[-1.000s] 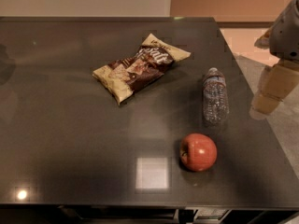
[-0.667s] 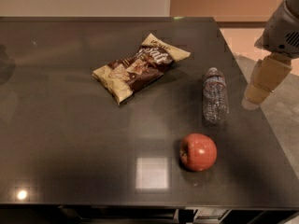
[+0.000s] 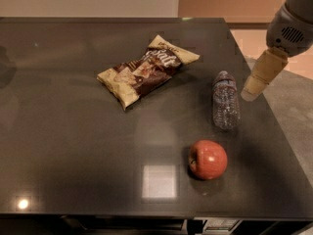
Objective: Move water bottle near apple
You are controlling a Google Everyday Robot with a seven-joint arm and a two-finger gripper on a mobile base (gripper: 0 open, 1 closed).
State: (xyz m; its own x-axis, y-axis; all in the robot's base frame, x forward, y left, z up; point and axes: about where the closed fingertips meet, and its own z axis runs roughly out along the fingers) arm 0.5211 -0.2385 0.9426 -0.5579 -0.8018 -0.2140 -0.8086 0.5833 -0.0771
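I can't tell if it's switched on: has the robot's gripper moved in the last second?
Yes. The gripper has slid left toward the water bottle, which lies unmoved. The gripper now hangs just right of the bottle, over the table's right edge.

A dark, glossy counter (image 3: 58,146) carries a crinkled brown-and-cream snack bag (image 3: 146,70), lying flat and askew toward the back middle. Its lettering is perhaps a brand name, but unreadable. The tool (image 3: 249,94) hangs just past the counter's right edge.
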